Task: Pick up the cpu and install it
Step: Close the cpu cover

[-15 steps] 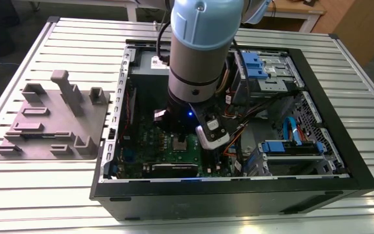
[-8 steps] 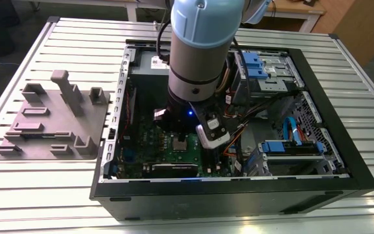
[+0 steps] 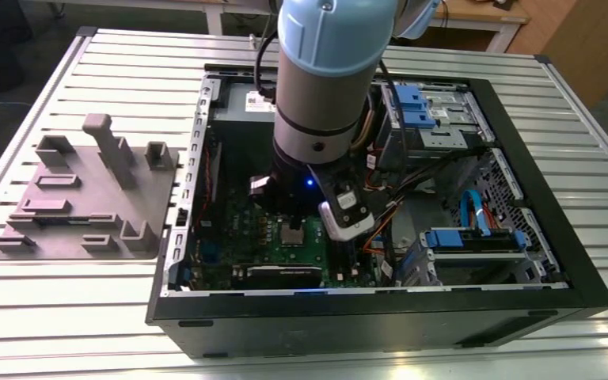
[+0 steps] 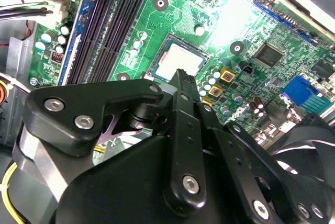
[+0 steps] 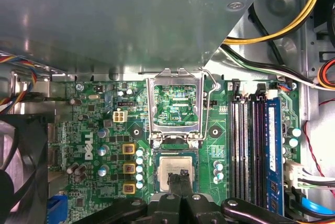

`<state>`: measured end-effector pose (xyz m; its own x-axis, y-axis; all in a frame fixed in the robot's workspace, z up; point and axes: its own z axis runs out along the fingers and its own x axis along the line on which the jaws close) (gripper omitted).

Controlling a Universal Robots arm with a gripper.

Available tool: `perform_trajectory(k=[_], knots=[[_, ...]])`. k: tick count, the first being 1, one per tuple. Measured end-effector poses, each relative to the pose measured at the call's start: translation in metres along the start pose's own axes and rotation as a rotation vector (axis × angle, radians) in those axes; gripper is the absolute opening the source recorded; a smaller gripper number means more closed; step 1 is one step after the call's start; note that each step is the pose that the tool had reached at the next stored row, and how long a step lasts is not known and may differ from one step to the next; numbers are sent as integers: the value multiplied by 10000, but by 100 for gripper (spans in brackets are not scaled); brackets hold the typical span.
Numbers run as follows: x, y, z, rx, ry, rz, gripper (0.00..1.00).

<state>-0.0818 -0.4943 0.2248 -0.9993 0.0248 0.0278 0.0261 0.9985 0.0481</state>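
Inside the open computer case (image 3: 557,269), cpu (image 5: 176,170) flat, silvery face up, in its socket beneath the clenched, empty end effector (image 5: 179,178).

The cpu (image 5: 176,168) has a smooth silvery metal top with a dull sheen. The fingers (image 5: 182,181) are matt black, fixed with bright steel screws. The motherboard (image 5: 104,130) is glossy green, and the socket frame (image 5: 175,103) is bare polished metal. The counter (image 3: 61,317) is ribbed, pale brushed metal. The computer case (image 3: 389,317) is black painted metal. The fixture block (image 3: 82,198) looks like matt grey plastic.
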Motion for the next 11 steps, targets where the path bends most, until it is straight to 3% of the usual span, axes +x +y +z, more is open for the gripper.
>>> perform_trajectory(k=[11], knots=[[1,1,-30,-1,0,0,11]])
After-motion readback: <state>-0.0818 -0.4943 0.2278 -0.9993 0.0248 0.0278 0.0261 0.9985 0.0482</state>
